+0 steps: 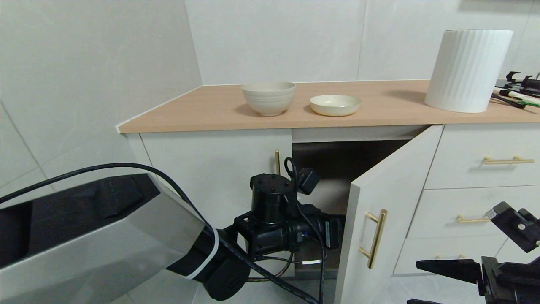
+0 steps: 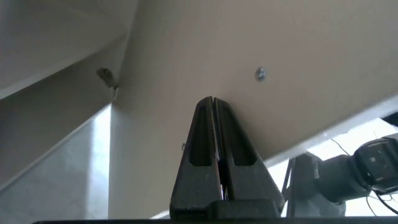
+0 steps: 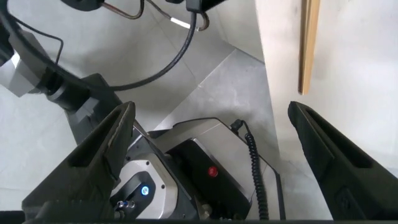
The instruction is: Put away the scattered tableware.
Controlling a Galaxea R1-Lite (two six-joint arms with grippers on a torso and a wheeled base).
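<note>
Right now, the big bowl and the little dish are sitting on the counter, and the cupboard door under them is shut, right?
Not quite. The cupboard door is open, not shut; the head view shows it swung out from the cabinet. The big bowl and the little dish do sit on the counter, just as you said.

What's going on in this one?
The robot faces a kitchen cabinet whose door stands open. A bowl and a shallow dish sit on the countertop above, neither one picked up yet. The left gripper is shut and empty, low at the cabinet opening. The right gripper is open, low near the door's handle.
</note>
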